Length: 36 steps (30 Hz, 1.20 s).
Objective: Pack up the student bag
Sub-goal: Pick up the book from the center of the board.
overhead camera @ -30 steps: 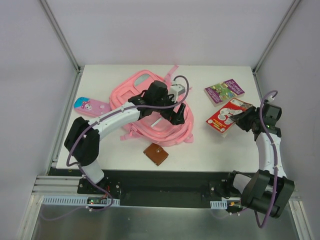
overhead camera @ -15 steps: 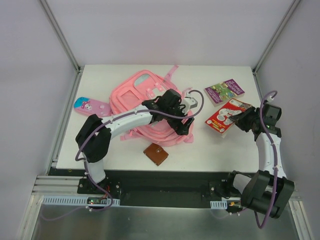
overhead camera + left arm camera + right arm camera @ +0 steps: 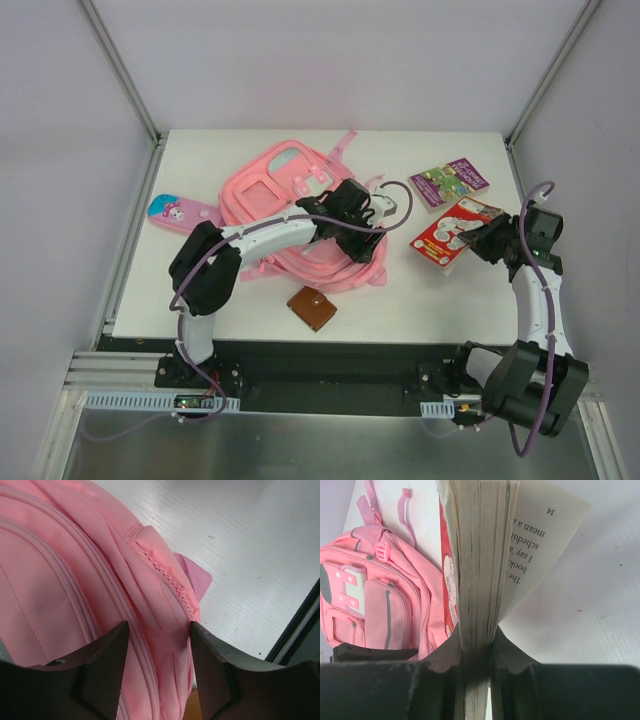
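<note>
The pink student bag point(image 3: 265, 190) lies flat at the table's middle, front pockets up. My left gripper point(image 3: 362, 243) is open over the bag's near right edge. In the left wrist view its jaws point(image 3: 159, 630) straddle a fold of the bag's pink fabric point(image 3: 60, 580) next to a zip seam. My right gripper point(image 3: 480, 238) is shut on the red book point(image 3: 448, 233) at the right and holds it by its edge. The right wrist view shows the book's page block point(image 3: 480, 555) pinched between the jaws point(image 3: 477, 645), one page fanned out, and the bag point(image 3: 375, 595) beyond.
A purple book point(image 3: 449, 182) lies behind the red one. A small pink cartoon pencil case point(image 3: 178, 212) lies left of the bag. A brown square wallet point(image 3: 312, 307) lies near the front edge. The table's dark front edge point(image 3: 300, 635) is close to the left gripper.
My left gripper has moved right and nearer across the bag to its near right edge, and the bag has stayed in place. The right arm with the red book has hardly moved.
</note>
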{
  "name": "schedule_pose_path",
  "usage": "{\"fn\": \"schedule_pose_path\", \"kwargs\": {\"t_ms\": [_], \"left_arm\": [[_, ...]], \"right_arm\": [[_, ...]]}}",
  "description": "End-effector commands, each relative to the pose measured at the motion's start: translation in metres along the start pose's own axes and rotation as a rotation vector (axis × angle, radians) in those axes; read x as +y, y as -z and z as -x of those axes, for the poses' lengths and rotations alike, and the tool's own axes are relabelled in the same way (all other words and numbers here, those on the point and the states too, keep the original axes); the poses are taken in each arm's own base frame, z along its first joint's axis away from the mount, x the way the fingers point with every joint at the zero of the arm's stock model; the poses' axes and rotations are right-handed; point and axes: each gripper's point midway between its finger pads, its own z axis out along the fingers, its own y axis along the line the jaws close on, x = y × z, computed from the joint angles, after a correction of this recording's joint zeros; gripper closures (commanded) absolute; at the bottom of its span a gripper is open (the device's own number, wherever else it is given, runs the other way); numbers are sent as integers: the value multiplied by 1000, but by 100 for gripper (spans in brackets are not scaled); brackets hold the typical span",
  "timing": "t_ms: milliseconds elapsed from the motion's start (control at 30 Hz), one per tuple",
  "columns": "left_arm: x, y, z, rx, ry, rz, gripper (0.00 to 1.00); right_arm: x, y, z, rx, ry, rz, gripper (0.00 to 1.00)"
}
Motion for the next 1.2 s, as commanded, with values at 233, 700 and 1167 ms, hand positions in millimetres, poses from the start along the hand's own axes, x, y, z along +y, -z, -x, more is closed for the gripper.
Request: {"fn": "schedule_pose_path", "kwargs": {"t_ms": [233, 700, 1167], "left_arm": [[-14, 0, -1, 29, -30, -26, 48], [-22, -4, 2, 40, -38, -31, 100], [-29, 133, 100, -299, -103, 88, 100]], "right_arm": [[16, 7, 13, -44, 19, 58, 99], [17, 7, 11, -33, 19, 68, 99], [59, 27, -5, 88, 123, 295, 99]]}}
